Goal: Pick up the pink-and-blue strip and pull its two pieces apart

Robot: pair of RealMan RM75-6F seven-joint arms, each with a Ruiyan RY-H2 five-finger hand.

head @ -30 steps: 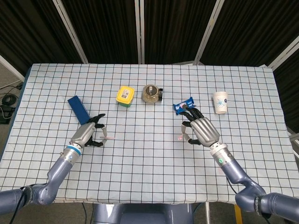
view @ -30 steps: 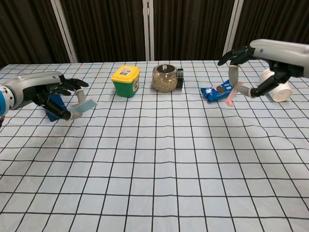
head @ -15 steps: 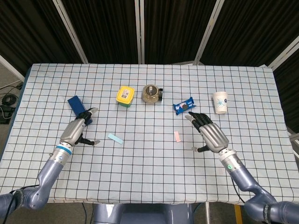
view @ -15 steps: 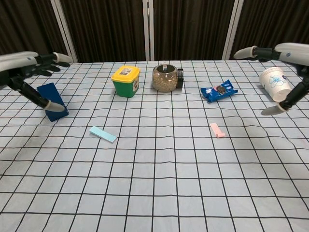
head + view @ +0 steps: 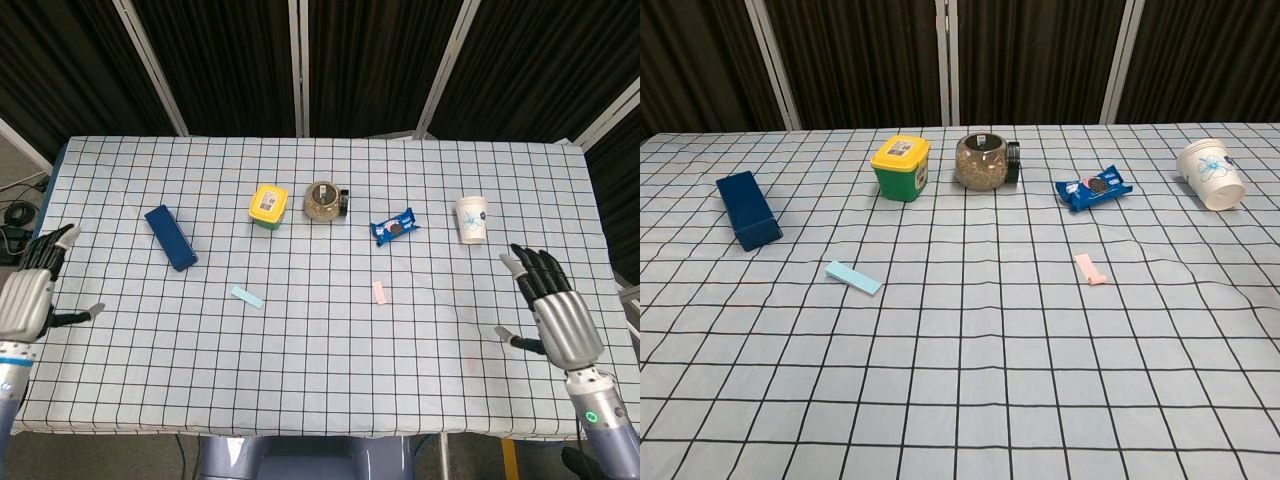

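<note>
The strip lies in two separate pieces on the checked tablecloth. The light blue piece [image 5: 246, 297] [image 5: 853, 277] lies flat left of centre. The pink piece [image 5: 380, 292] [image 5: 1089, 268] lies flat right of centre, far from the blue one. My left hand [image 5: 28, 292] is at the table's left edge with fingers spread, holding nothing. My right hand [image 5: 556, 314] is near the right front corner, fingers also spread and empty. Neither hand shows in the chest view.
A dark blue box [image 5: 169, 237] lies at the left. A yellow-lidded green tub [image 5: 268, 206], a glass jar [image 5: 323, 201], a blue cookie packet [image 5: 394, 227] and a paper cup [image 5: 472, 219] stand in a row across the back.
Both hands let go of the strip pieces, which now lie on the cloth, and have drawn back outward toward the table's left and right edges, leaving the chest view.
</note>
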